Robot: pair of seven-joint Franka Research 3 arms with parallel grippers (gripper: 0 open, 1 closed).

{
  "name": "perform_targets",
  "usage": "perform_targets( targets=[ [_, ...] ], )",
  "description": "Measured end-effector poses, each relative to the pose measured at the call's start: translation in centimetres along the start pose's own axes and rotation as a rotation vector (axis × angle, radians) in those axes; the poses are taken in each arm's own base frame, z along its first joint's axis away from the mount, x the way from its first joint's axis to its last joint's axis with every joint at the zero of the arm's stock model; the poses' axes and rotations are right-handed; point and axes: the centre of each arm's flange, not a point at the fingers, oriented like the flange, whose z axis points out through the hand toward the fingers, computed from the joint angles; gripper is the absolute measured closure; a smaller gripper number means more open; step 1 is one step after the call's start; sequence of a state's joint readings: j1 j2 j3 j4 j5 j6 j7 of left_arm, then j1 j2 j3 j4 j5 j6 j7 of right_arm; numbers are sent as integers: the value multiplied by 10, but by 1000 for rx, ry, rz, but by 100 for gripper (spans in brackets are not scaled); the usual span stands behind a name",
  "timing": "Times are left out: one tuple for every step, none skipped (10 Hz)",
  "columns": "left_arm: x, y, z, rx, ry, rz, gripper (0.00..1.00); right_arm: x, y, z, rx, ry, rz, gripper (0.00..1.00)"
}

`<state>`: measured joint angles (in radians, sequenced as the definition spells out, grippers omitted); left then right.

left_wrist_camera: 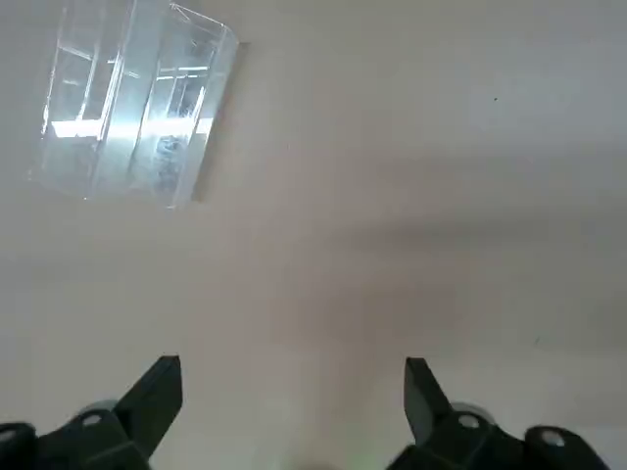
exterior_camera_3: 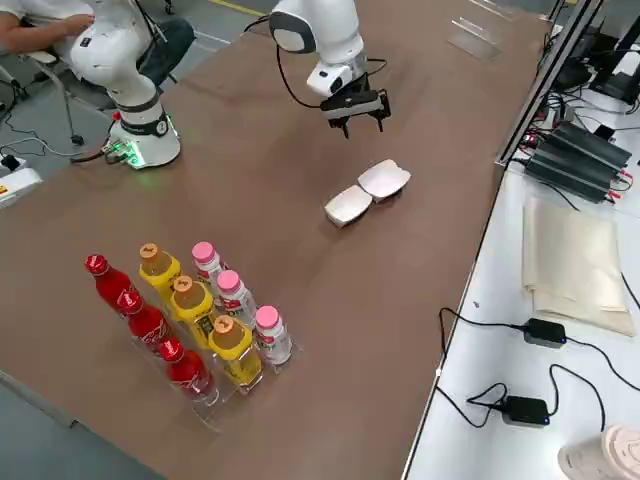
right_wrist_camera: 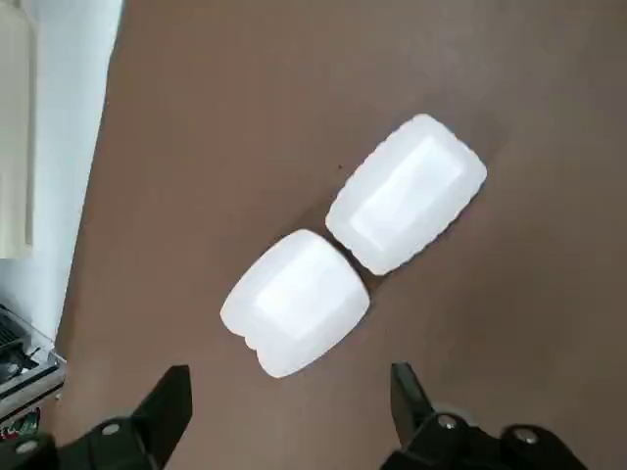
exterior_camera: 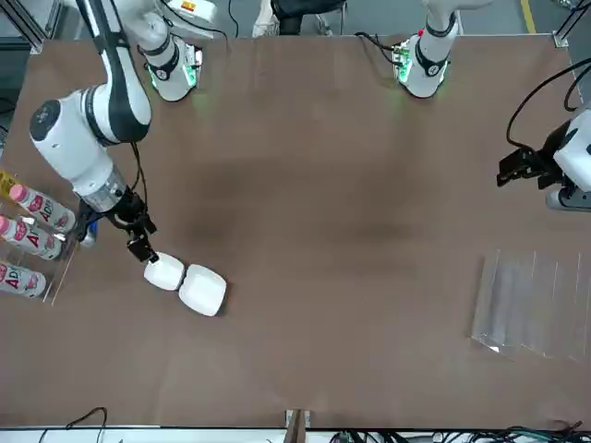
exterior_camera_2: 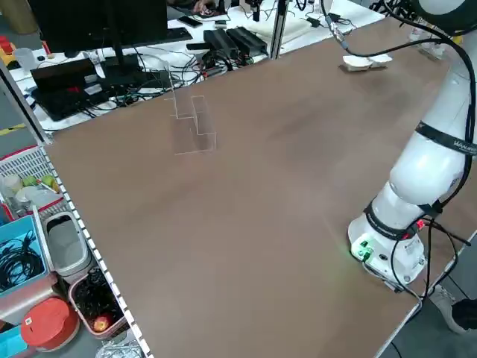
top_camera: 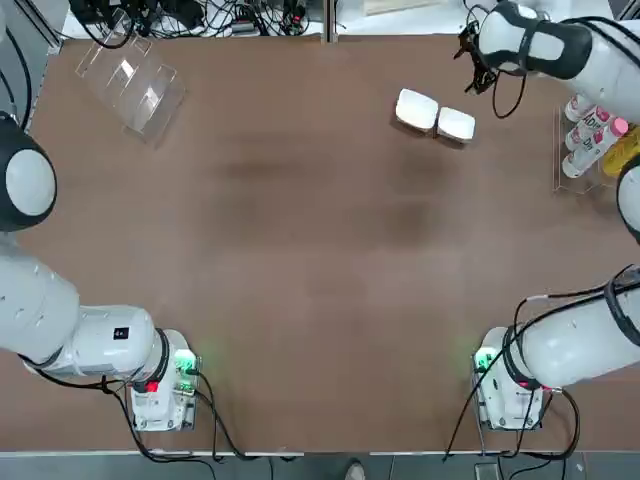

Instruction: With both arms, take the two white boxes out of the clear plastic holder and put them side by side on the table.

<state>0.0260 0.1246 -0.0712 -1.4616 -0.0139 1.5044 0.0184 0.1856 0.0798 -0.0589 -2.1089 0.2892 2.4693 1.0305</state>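
The two white boxes lie touching side by side on the table (top_camera: 300, 250) at its far right: one box (top_camera: 417, 110) (right_wrist_camera: 407, 193) and the other box (top_camera: 456, 125) (right_wrist_camera: 294, 302). My right gripper (exterior_camera: 141, 242) (right_wrist_camera: 286, 401) hangs open just above and beside them, holding nothing. The clear plastic holder (top_camera: 130, 82) (left_wrist_camera: 132, 103) stands with nothing in it at the far left corner. Near the table's left edge, short of the holder, my left gripper (exterior_camera: 515, 168) (left_wrist_camera: 291, 392) is open and holds nothing.
A clear rack of pink-capped, yellow and red bottles (exterior_camera_3: 200, 320) (top_camera: 592, 140) stands at the right edge, close to the right arm. Cables and power supplies (top_camera: 200, 15) lie beyond the far edge. A monitor stands beyond the far edge, and bins (exterior_camera_2: 45, 224) stand off the table's left side.
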Motion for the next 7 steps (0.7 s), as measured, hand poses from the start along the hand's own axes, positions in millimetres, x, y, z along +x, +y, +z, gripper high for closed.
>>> perform_targets(
  targets=[
    [0,0,0,0,0,0,0,11,-3,-11,-6,-5,-65,10],
    [0,1,0,0,0,1,0,26,-7,-27,-15,5,-153,10],
    [0,1,0,0,0,2,0,36,-14,-44,-25,23,-240,10],
    [0,1,0,0,0,2,0,41,-23,-62,-36,49,-325,10],
    [0,1,0,0,0,2,0,45,-30,-77,-44,69,-409,10],
    [0,1,0,0,0,1,0,54,-33,-89,-48,81,-493,10],
    [0,0,0,0,0,1,0,65,-33,-100,-49,90,-571,7]
  ],
)
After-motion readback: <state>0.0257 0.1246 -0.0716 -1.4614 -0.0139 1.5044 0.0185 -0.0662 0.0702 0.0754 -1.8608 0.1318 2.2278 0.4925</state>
